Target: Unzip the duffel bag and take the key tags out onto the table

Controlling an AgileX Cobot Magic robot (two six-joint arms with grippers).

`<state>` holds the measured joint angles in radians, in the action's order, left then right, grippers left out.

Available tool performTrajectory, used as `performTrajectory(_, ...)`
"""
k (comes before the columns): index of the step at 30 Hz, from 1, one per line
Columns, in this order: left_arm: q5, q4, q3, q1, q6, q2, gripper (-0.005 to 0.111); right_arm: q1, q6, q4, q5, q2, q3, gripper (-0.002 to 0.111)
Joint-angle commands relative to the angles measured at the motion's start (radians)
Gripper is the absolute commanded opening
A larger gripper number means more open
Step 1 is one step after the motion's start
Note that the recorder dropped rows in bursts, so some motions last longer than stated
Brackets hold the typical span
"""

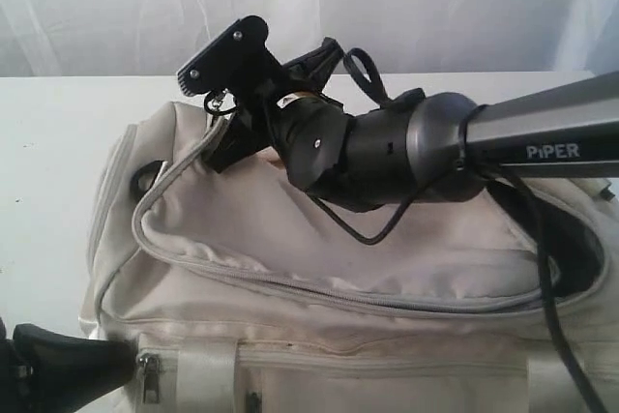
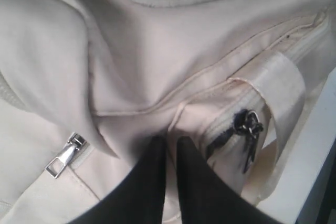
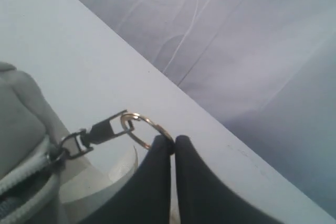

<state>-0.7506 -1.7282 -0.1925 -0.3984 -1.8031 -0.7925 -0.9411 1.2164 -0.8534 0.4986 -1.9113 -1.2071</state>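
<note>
In the exterior view, the large cream-white fabric duffel bag [image 1: 319, 229] is lying on the broad plain white table [image 1: 58, 152] and is filling most of the frame. The right gripper [image 1: 219, 94] is being reached across it to its far left corner, at the end of the main zip. The word "PiPER" [image 1: 553, 151] is being read in white on that arm's grey link; no brand or label is being made out on the bag. In the left wrist view, the left gripper [image 2: 169, 142] is being pressed, jaws slightly apart, against slack fabric between a silver zip pull [image 2: 65, 156] and a black zip pull [image 2: 249, 129]; whether a fold is being pinched cannot be told. In the right wrist view, the jaws are being clamped on a thin metal ring [image 3: 149, 129], which is being linked by a small dark clasp [image 3: 102, 128] to the zip slider [image 3: 58, 153]. The coloured plastic key tags are not being seen in any view and are being judged to lie inside. The bag is being judged soft and limp, likely to bunch and lift with the zip unless pinned. The ring is being judged the right hold, though small and slippery.
</note>
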Motion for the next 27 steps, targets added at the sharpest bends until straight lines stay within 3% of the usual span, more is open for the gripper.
performTrajectory(1,0.009,-0.016,0.005,-0.002,-0.007,0.007,0.016,0.005,-0.274,-0.007,0.021,0.017,-0.018,0.0)
performTrajectory(5,0.009,-0.016,0.005,-0.002,-0.007,0.007,0.016,0.005,-0.351,-0.007,-0.03,0.071,-0.018,0.0)
performTrajectory(8,0.009,-0.016,0.005,-0.002,-0.007,0.007,0.016,0.005,-0.351,-0.015,0.111,0.078,-0.018,0.0)
performTrajectory(13,0.009,-0.016,0.005,-0.002,-0.007,0.007,0.016,0.005,-0.378,-0.044,0.069,0.088,-0.018,0.003)
performTrajectory(15,0.009,-0.016,0.005,-0.002,-0.007,0.007,0.016,0.005,-0.378,-0.044,0.003,0.088,-0.018,0.017)
performTrajectory(18,0.009,-0.016,0.005,-0.002,-0.007,0.007,0.016,0.005,-0.378,-0.044,-0.027,0.093,-0.018,0.054)
performTrajectory(19,0.009,-0.016,0.005,-0.002,-0.007,0.007,0.016,0.005,-0.378,-0.044,-0.027,0.098,-0.018,0.06)
performTrajectory(21,0.009,-0.016,0.005,-0.002,-0.007,0.007,0.016,0.005,-0.363,-0.044,-0.038,0.124,-0.018,0.066)
performTrajectory(27,0.009,-0.016,0.005,-0.002,-0.007,0.007,0.016,0.005,-0.121,-0.09,-0.234,0.273,-0.016,0.066)
